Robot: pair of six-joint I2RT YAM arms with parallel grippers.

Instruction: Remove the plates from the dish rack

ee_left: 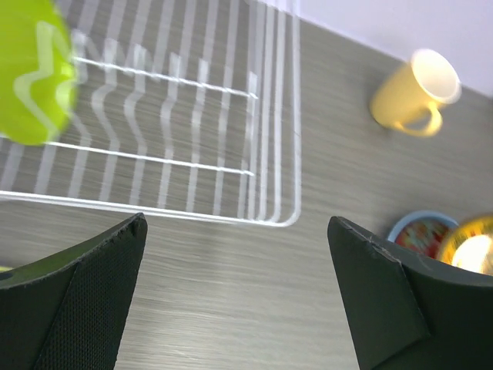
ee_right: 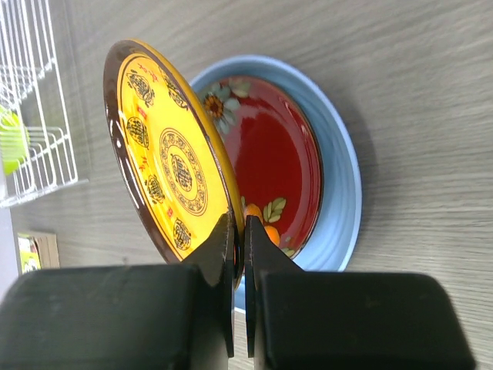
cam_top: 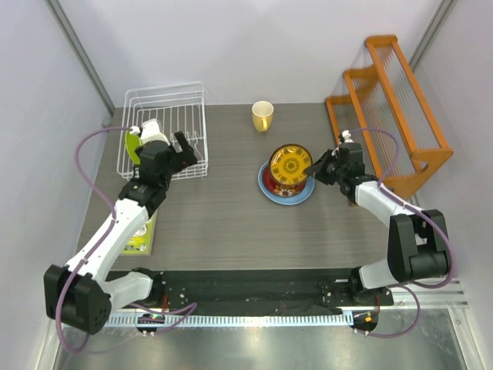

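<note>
Your right gripper [cam_top: 316,166] holds the yellow plate [cam_top: 291,163] over the blue plate [cam_top: 282,198], 1 green plate [cam_top: 132,144] in the dish rack [cam_top: 176,116].

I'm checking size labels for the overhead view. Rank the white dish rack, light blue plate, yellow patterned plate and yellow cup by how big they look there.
1. white dish rack
2. light blue plate, partly covered
3. yellow patterned plate, nearly as big; it is tilted and raised toward the camera, so this pair is unsure
4. yellow cup

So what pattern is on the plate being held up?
The yellow plate has dark ornamental medallions and a dark rim; clearest in the right wrist view.
</note>
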